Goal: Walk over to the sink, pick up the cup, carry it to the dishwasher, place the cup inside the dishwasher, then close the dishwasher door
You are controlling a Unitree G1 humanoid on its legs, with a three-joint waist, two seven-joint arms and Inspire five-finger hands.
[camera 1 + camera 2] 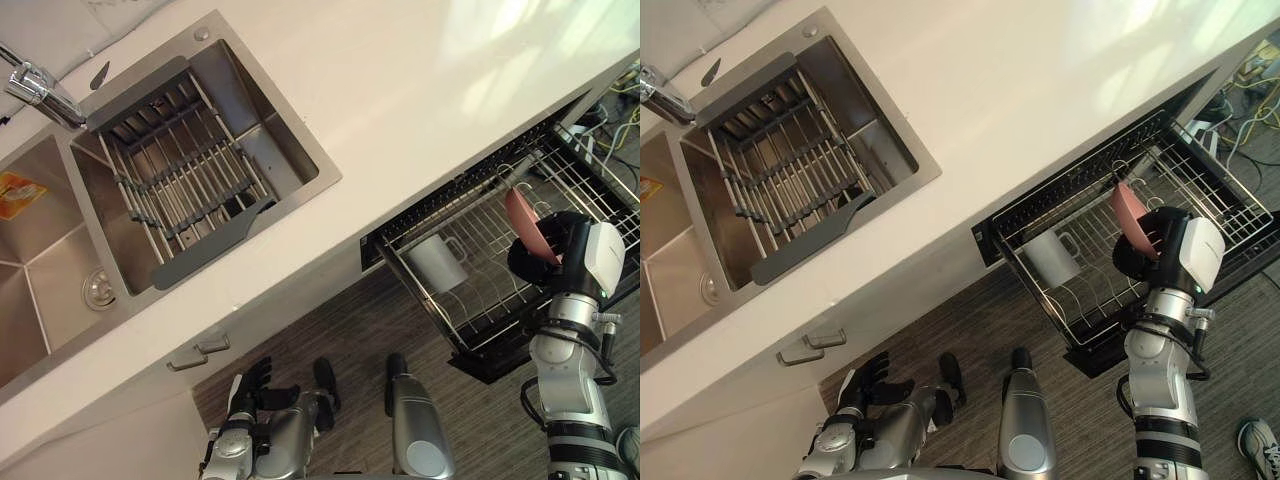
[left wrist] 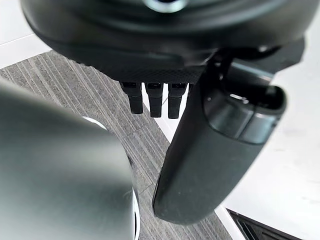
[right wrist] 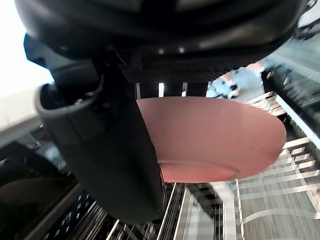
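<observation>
Right wrist view gives me the grip: the thumb (image 3: 117, 150) is curled across the side of a pink bowl (image 3: 215, 135) and the fingers sit behind its rim, so the right hand (image 1: 540, 262) is closed on the bowl, with wire rack bars past it. From the left eye view I get the placing that the wrist camera cannot give. The bowl is held on edge over the pulled-out rack (image 1: 595, 195) of the dishwasher (image 1: 440, 200), under the white counter (image 1: 420, 90).

The cup (image 1: 436, 262) lies in that rack, at the end nearer the sink (image 1: 290, 150), with its handle turned towards the bowl. It is apart from the right hand, and I cannot tell whether it stands upright.

In the sink there is a grey drainer (image 1: 180, 180), with the tap (image 1: 40, 90) above it.

The left hand (image 1: 255, 385) hangs low in front of the cabinet, below a drawer handle (image 1: 200, 352). Left wrist view shows its fingers (image 2: 155, 102) straight and slack, holding nothing, over striped floor (image 2: 90, 95).

The right eye view takes in a light shoe (image 1: 1260, 445) on the floor at its lower right corner.
</observation>
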